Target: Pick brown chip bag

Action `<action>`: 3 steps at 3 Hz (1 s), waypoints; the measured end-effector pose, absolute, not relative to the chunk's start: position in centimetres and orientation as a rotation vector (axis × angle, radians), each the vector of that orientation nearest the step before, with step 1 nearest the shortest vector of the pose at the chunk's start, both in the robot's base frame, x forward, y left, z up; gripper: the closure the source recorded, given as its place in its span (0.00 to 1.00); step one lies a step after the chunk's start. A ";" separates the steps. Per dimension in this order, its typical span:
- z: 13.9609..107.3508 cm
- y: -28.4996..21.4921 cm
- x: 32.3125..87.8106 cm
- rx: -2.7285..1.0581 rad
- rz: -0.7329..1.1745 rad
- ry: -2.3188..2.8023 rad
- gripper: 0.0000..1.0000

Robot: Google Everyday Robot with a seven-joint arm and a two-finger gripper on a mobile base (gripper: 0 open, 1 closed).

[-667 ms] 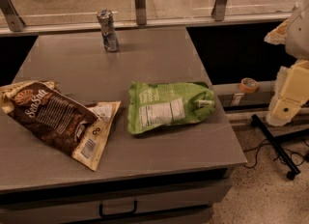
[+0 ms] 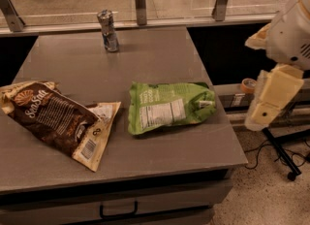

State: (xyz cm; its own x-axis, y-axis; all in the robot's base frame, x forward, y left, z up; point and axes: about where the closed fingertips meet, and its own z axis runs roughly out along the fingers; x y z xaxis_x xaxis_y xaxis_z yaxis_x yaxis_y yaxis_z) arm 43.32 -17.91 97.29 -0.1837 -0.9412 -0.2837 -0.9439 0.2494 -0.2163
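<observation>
While the claw (image 2: pixel 264 108) hangs beyond the table's (image 2: pixel 160 54) right edge (its opening cannot be told), the approach has only just begun: the brown chip bag (image 2: pixel 55 117) lies by the left edge, needing a long reach.

White rounded arm shell (image 2: pixel 290 30); cream blocky hand (image 2: pixel 261 115), right edge.

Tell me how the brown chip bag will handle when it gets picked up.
The brown chip bag, crinkled and creased, will probably flex and sag rather than lift stiffly. Lying flattish and part-collapsed, it likely weighs little for its size. The gripper hangs beyond the table's right edge, away from it.
</observation>
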 end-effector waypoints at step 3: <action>95.2 -2.1 40.0 -1.738 0.241 2.001 0.00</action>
State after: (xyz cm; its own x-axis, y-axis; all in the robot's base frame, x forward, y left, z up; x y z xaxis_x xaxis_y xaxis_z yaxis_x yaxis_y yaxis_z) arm 39.99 -2.07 95.16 -0.0826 -0.8846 -0.4591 -0.9684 0.1801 -0.1728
